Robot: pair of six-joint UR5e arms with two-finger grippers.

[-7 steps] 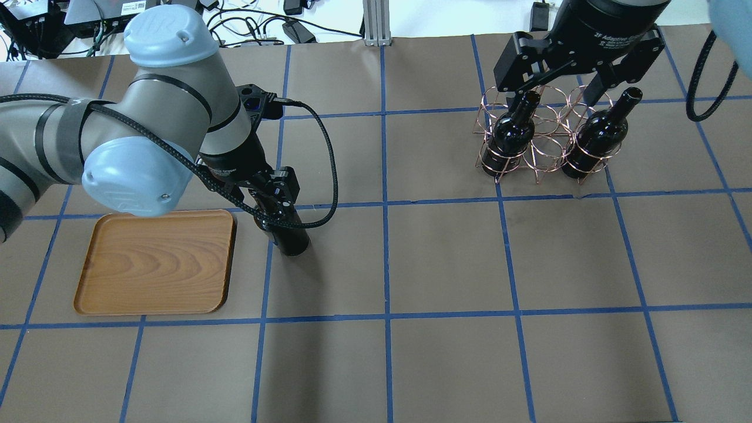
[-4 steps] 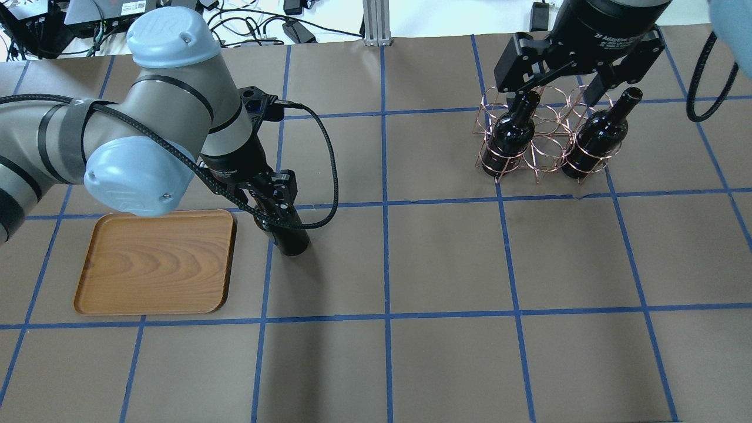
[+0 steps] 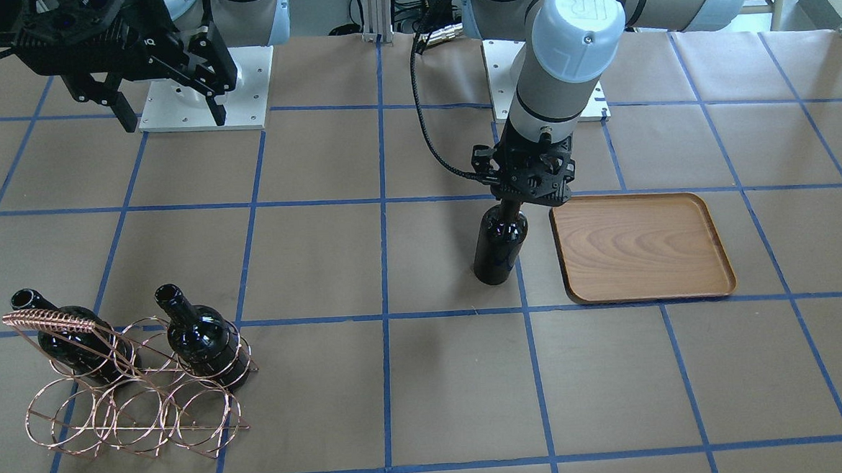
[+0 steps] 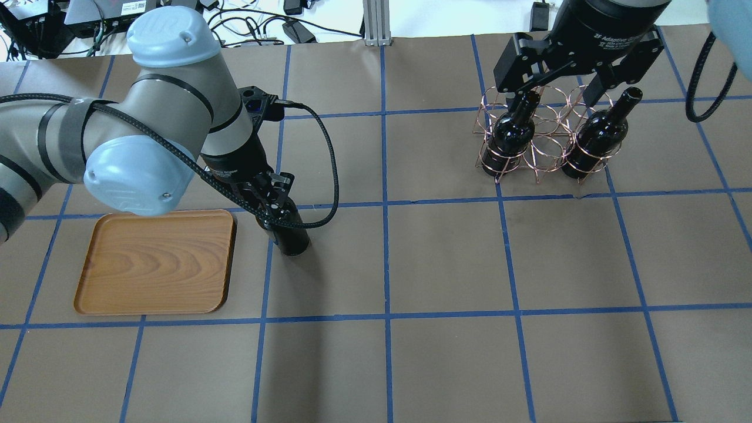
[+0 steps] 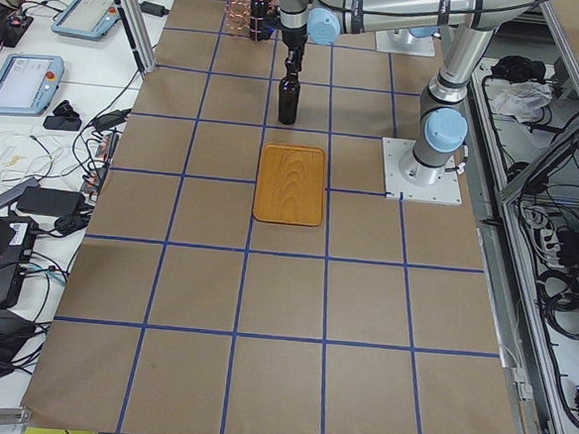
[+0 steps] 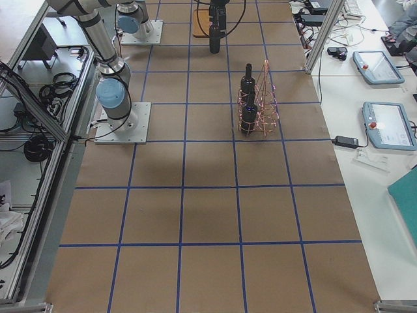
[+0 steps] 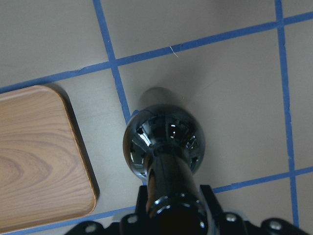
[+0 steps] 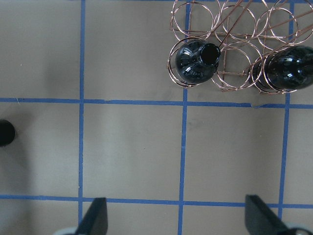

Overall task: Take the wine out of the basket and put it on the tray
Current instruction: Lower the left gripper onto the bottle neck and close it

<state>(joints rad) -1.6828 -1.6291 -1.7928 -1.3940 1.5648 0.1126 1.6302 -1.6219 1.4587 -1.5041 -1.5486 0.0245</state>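
A near-black wine bottle (image 4: pixel 292 236) stands upright on the table just right of the wooden tray (image 4: pixel 155 261). My left gripper (image 4: pixel 272 202) is shut on its neck from above. In the front view the bottle (image 3: pixel 499 250) stands left of the tray (image 3: pixel 641 246), with the left gripper (image 3: pixel 527 196) on its neck. The left wrist view looks down the bottle (image 7: pixel 164 142) beside the tray's corner (image 7: pixel 34 156). The copper wire basket (image 4: pixel 543 155) at the far right holds two more bottles (image 4: pixel 508 135) (image 4: pixel 596 141). My right gripper (image 4: pixel 555 88) hangs open and empty above bare table on my side of the basket.
The table is brown paper with a blue tape grid. The arms' base plates (image 3: pixel 201 96) lie at the robot's side. Cables and electronics (image 4: pixel 247 23) lie beyond the far edge. The basket (image 8: pixel 234 29) shows at the top of the right wrist view.
My left gripper's fingers have closed in on the bottle's neck. The bottle, tray, basket and right arm have not moved.
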